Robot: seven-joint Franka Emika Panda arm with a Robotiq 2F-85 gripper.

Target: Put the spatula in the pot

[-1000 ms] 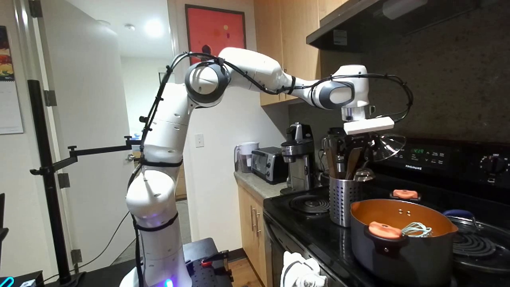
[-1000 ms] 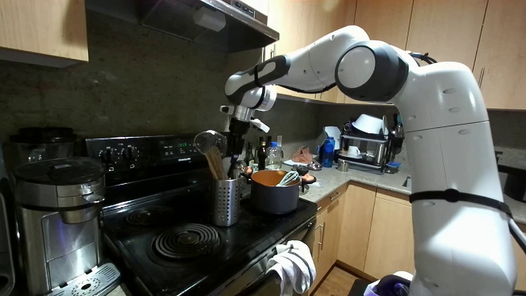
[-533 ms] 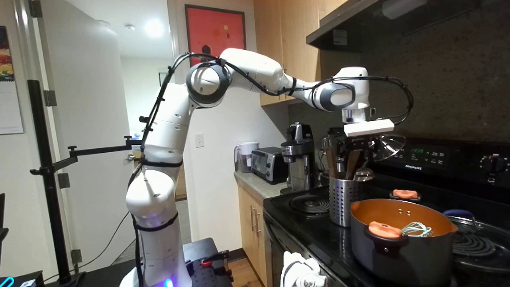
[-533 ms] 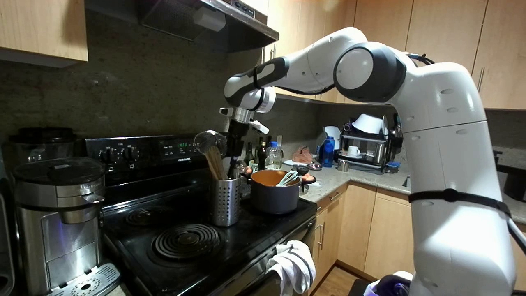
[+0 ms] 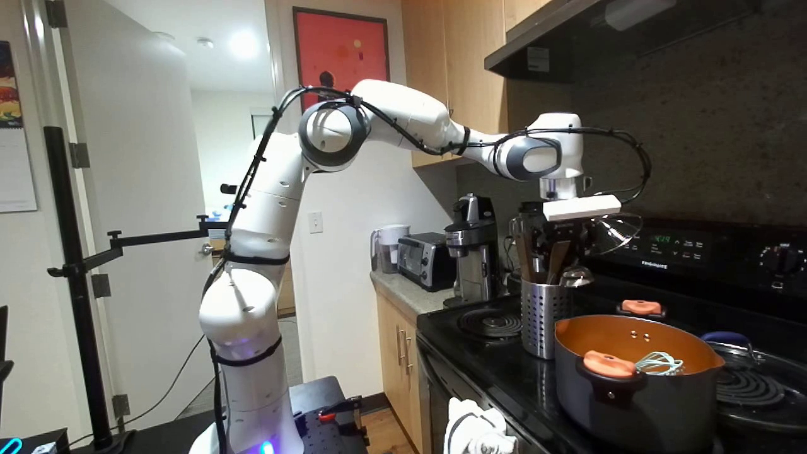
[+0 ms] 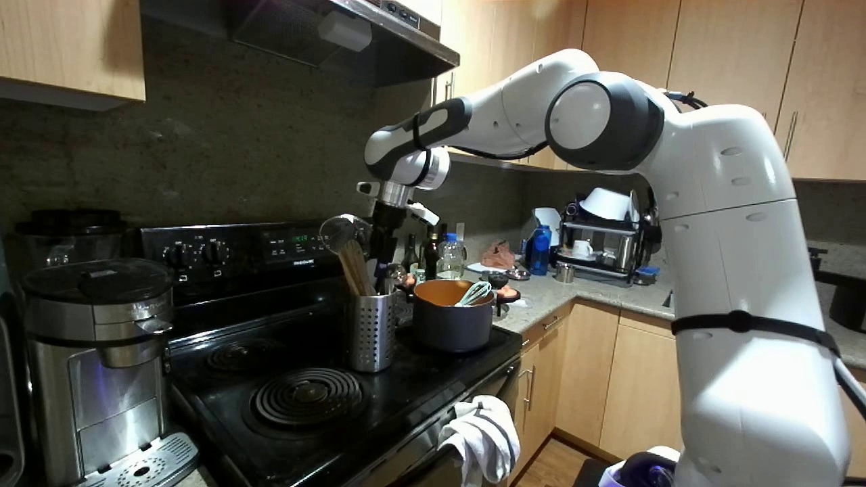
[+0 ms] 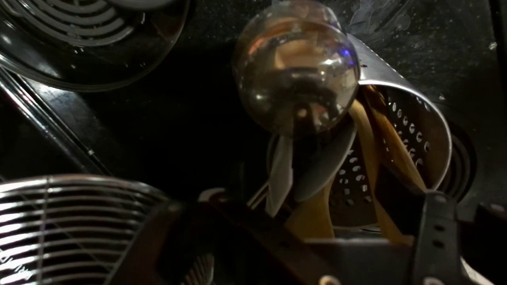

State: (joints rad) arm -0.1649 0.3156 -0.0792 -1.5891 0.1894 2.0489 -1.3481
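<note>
"Silvery grey, that slim piece in the wrist view is what I take for the spatula."

"Where does it stand?"

"Inside the perforated metal holder, partly hidden, and outside the pot. Beside it are wooden utensils and a shiny ladle whose bowl juts past the rim. Near them shows a wire strainer."

"And the tool?"

"Low over the holder, close in among what stands there. Its fingers look spread apart; whether they touch anything, I cannot tell."

"Which way is the pot?"

"Just right of the holder in both exterior views, on the stove. Dark outside, orange within, with salmon-pink handles."

"Something pale is in it."

"Mint-green whisk, tilted, its loops showing at the rim."

"What sits to the left?"

"In an exterior view, a coil burner, near and left of the holder, then a coffee maker at the left edge. White towel hanging at the stove's front."

"And farther off?"

"Bottles and a dish rack on the counter, far and to the right. The white arm spans the right side."
</note>
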